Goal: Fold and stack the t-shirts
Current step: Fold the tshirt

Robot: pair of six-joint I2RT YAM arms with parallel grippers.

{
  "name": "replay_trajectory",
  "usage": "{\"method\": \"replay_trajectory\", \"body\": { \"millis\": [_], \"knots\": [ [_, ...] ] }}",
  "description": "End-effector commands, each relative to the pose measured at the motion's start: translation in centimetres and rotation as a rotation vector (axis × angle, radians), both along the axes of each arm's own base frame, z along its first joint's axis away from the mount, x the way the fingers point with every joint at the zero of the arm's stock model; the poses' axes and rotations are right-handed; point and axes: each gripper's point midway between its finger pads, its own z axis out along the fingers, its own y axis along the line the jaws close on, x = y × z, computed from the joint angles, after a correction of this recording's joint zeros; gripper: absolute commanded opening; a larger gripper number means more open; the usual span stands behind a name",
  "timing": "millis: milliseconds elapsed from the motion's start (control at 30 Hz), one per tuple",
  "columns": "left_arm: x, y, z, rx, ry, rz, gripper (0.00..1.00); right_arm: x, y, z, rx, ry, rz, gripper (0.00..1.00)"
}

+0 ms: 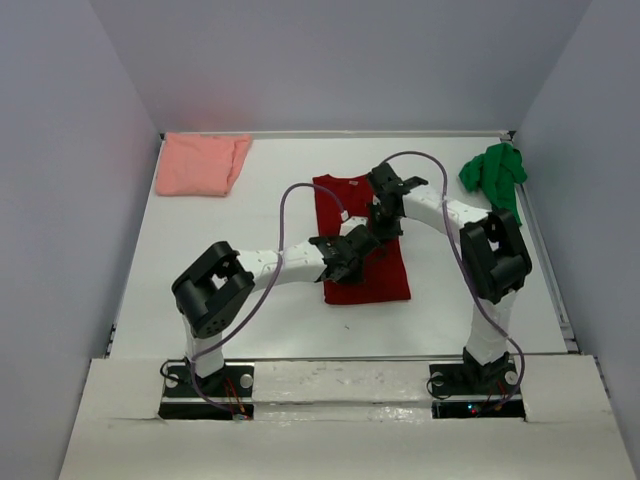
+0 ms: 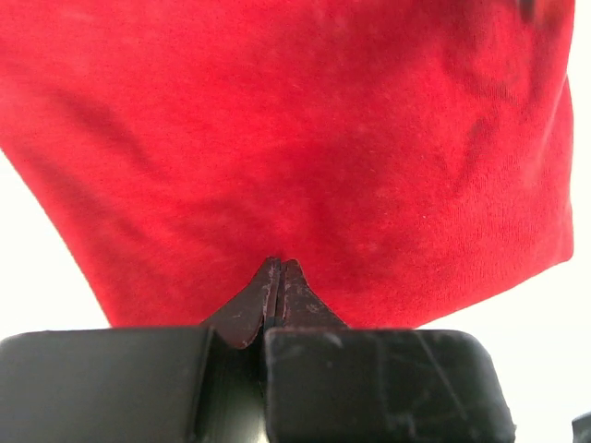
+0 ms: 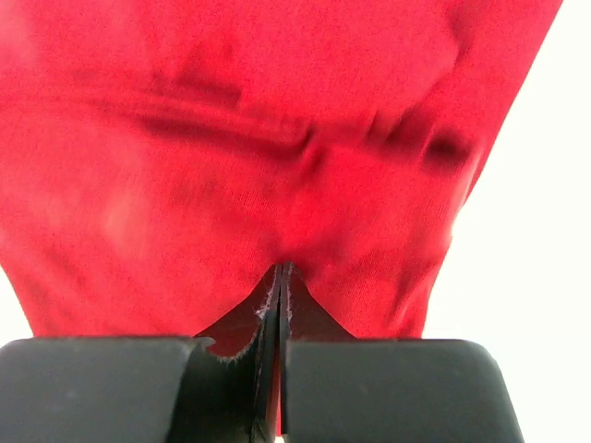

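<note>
Red t-shirt [image 1: 385, 275]: centre of frame, flat on the desk [image 1: 250, 300], apparently narrowed to a long strip; fold unfinished.
Left end effector [image 2: 279, 268], right end effector [image 3: 282, 269]: each pinched together on its cloth.
Pink t-shirt [image 1: 202, 163]: folded, upper left.
Green t-shirt [image 1: 493, 172]: crumpled, upper right.
Stack: not begun.
Containers: none visible.

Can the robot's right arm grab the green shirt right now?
Probably not yet. The right hand is pinched shut on the red shirt, so it is busy. The green shirt lies bunched on that arm's side with nothing between them, so it could likely reach once it lets go.
</note>
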Motion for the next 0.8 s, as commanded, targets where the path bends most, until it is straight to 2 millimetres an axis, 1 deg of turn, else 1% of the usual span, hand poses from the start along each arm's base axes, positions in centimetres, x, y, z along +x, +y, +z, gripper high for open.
{"method": "replay_trajectory", "body": {
  "millis": [0,33,67,100,133,167,200,233,267,300,333,367,400,433,467,500,533,567,600,633,667,700,733,767],
  "knots": [
    [1.2,1.3,4.6,0.025,-0.12,0.112,0.0,-0.9,0.6,4.2,0.01,-0.129,-0.013,0.0],
    [1.3,1.3,4.9,0.024,-0.128,0.121,0.0,-1.5,0.8,4.4,0.008,-0.136,-0.009,0.0],
    [1.0,1.5,5.1,0.036,-0.132,0.129,0.0,-1.6,0.8,5.8,0.004,-0.17,-0.013,0.01],
    [1.2,1.7,5.8,0.036,-0.161,0.143,0.0,-1.7,0.5,6.5,0.001,-0.186,-0.021,0.04],
    [1.3,1.6,6.4,0.031,-0.175,0.156,0.0,-1.9,0.7,7.2,0.002,-0.199,-0.013,0.09],
    [0.9,2.0,6.7,0.052,-0.179,0.163,0.01,-2.1,0.3,8.6,0.004,-0.224,-0.019,0.12],
    [0.9,2.4,7.3,0.059,-0.194,0.173,0.03,-2.4,0.0,9.3,0.004,-0.233,-0.03,0.14],
    [1.2,2.9,7.8,0.077,-0.217,0.191,0.15,-2.6,-0.2,9.9,0.009,-0.242,-0.041,0.19],
    [1.1,3.7,8.3,0.099,-0.221,0.21,0.24,-3.4,-0.7,10.8,0.022,-0.257,-0.044,0.32],
    [1.0,3.9,8.4,0.101,-0.216,0.21,0.4,-3.9,-1.1,11.1,0.023,-0.267,-0.053,0.39],
    [0.8,4.0,8.1,0.096,-0.196,0.198,0.46,-4.1,-1.3,11.3,0.031,-0.287,-0.057,0.55],
    [0.2,3.7,8.1,0.048,-0.142,0.159,0.51,-5.7,-1.7,9.7,0.038,-0.247,-0.034,0.62],
    [-0.1,3.4,7.9,0.008,-0.114,0.129,0.63,-6.6,-1.8,10.3,0.07,-0.263,-0.016,0.68],
    [-1.1,4.1,6.1,0.004,-0.063,0.099,0.67,-7.2,-1.6,10.0,0.099,-0.272,0.009,0.73],
    [-1.0,3.6,6.2,-0.061,-0.061,0.077,0.69,-8.0,-1.5,9.6,0.146,-0.256,0.026,0.76],
    [-1.2,3.7,6.0,-0.099,-0.041,0.062,0.7,-8.6,-1.9,9.1,0.179,-0.241,0.028,0.77],
    [-1.7,4.0,5.8,-0.187,-0.001,0.032,0.75,-9.9,-2.6,8.1,0.198,-0.229,0.033,0.79],
    [-1.8,4.5,5.7,-0.223,0.014,0.026,0.75,-10.6,-2.6,7.8,0.237,-0.212,0.043,0.79],
    [-2.4,4.5,6.5,-0.298,0.042,-0.001,0.78,-10.9,-2.9,7.5,0.25,-0.216,0.031,0.79],
    [-2.3,5.9,5.5,-0.301,0.058,0.016,0.8,-11.0,-2.6,8.0,0.277,-0.231,0.033,0.79],
    [-2.3,6.1,6.0,-0.328,0.045,0.008,0.81,-11.5,-1.8,8.7,0.345,-0.206,0.042,0.79],
    [-2.1,6.6,5.9,-0.326,0.044,0.02,0.82,-11.6,-1.8,9.1,0.375,-0.199,0.024,0.79],
    [-2.7,6.8,5.5,-0.33,0.061,0.004,0.83,-11.6,-1.8,9.5,0.412,-0.195,0.009,0.79],
    [-2.6,6.7,5.7,-0.351,0.059,-0.005,0.84,-12.4,-0.6,10.4,0.523,-0.189,0.022,0.79]
  ]
}}
